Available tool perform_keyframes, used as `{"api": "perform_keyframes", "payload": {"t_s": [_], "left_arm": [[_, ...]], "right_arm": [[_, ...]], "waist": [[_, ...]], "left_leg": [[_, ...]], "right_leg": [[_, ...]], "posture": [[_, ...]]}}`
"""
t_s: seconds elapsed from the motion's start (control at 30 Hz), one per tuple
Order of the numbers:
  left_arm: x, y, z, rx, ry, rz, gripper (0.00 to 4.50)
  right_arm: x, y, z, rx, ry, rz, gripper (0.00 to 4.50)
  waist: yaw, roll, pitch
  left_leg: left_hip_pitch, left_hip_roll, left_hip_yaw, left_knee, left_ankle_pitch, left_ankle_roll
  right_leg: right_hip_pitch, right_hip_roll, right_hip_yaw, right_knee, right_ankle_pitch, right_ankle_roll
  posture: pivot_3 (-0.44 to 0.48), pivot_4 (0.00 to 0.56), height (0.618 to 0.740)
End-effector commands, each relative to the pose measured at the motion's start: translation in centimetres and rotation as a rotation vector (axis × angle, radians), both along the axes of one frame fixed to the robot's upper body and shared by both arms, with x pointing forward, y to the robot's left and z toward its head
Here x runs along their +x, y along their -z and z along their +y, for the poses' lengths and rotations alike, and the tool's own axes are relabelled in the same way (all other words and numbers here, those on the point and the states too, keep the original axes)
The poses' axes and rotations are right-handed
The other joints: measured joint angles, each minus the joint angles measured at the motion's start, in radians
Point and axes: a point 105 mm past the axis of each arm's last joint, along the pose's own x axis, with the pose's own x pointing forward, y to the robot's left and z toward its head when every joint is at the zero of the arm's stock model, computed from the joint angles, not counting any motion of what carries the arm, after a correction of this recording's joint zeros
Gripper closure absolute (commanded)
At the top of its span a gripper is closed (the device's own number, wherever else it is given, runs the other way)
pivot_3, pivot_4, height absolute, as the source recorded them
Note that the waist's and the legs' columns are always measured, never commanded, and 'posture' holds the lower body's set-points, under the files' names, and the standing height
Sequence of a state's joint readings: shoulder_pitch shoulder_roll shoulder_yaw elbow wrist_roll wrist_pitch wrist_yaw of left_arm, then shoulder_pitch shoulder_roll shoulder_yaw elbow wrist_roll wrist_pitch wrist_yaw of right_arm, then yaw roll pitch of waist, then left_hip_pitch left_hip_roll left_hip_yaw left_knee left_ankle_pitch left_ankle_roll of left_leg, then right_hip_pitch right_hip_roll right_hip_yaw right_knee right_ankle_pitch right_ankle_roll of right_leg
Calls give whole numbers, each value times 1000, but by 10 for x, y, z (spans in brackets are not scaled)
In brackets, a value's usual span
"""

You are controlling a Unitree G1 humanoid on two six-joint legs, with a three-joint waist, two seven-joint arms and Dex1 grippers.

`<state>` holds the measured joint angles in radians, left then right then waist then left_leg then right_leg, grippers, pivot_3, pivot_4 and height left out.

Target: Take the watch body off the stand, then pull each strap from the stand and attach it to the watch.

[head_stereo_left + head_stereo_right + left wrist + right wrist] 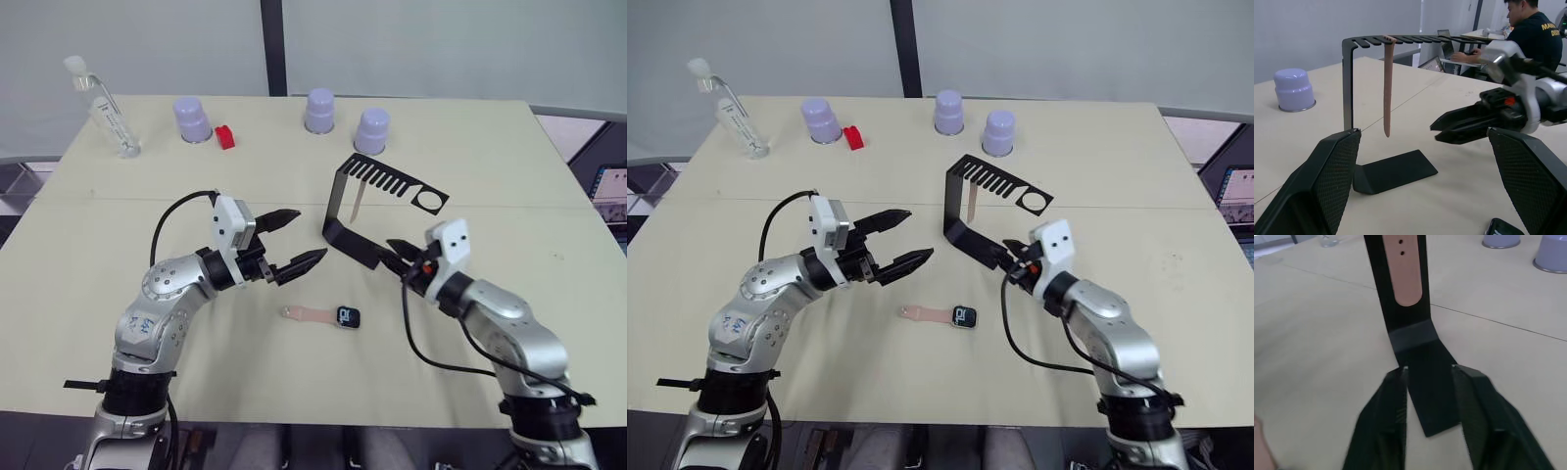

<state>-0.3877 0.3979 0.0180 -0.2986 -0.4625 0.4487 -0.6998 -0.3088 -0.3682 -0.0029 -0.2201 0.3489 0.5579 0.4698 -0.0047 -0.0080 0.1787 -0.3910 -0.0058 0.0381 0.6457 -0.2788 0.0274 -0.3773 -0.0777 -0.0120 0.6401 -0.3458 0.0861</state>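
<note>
The last strap (359, 200) hung straight down from the stand's (338, 201) slotted top, ahead of the right gripper (401, 256), the nearer one, open by the base; the left gripper (291, 241) was open over the watch (348, 316) lying on the table (509, 157)

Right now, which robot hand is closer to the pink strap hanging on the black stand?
The right gripper: it sits at the stand's base, just below the hanging strap. The left gripper hovers farther off, across the table.
</note>
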Motion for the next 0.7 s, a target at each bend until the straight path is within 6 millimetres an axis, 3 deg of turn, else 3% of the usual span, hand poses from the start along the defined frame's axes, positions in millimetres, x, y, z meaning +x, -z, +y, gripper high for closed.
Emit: {"api": "perform_keyframes", "payload": {"t_s": [0.03, 0.3, 0.63, 0.7], "left_arm": [[-3, -9, -5, -3, 0, -51, 0], [7, -4, -20, 7, -65, -58, 0], [21, -3, -54, -23, -132, -106, 0], [26, 5, -64, -30, -151, -97, 0]], "right_arm": [[13, 4, 2, -30, 52, -9, 4437], [28, 48, -2, -75, 149, 185, 4437], [30, 52, -9, -57, 196, 221, 4437], [30, 54, -10, -108, 196, 205, 4437]], "waist": [[0, 0, 0], [0, 0, 0], [1, -2, -1], [1, -2, -2]], "left_leg": [[0, 0, 0, 0, 0, 0], [0, 0, 0, 1, 0, 0], [1, 0, 0, 1, -1, 1], [1, 0, 0, 1, -1, 1]], "right_leg": [[0, 0, 0, 0, 0, 0], [0, 0, 0, 3, 0, 0], [1, 0, 0, 3, 0, 0], [1, 0, -1, 2, 0, 0]], "posture": [[0, 150, 739], [0, 150, 739], [0, 150, 739], [0, 150, 739]]}}
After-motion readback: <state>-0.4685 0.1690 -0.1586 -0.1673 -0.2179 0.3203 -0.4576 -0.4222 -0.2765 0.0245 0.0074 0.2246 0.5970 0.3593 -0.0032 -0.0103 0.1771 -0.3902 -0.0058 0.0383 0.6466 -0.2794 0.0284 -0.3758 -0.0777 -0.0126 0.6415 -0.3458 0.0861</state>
